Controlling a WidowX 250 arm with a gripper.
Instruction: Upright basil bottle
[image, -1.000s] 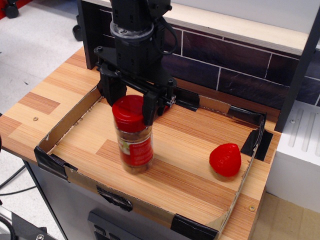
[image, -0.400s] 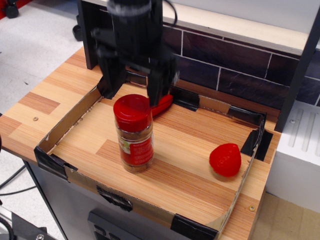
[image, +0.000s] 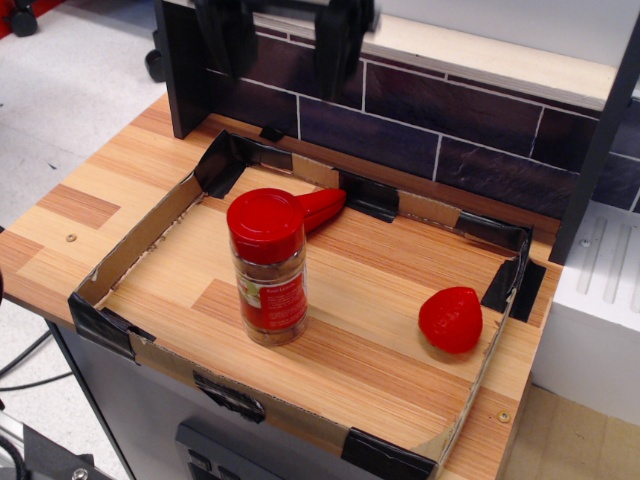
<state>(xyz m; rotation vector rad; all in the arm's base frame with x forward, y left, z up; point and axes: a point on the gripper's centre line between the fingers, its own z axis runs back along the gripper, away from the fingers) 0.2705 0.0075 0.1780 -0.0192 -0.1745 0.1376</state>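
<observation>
The basil bottle stands upright in the left half of the cardboard-walled tray. It is a clear jar with a wide red cap, a red-and-white label and brownish contents. My gripper is high at the top edge of the view, well above and behind the bottle. Its two dark fingers hang apart with nothing between them. It touches nothing.
A red chili pepper toy lies behind the bottle near the tray's back wall. A red strawberry toy lies at the tray's right side. A dark tiled wall rises behind the tray. The wooden table edge is at the left.
My gripper has let go of the bottle's cap and risen straight up, from around the cap to the top of the view. The bottle stays upright in place.
</observation>
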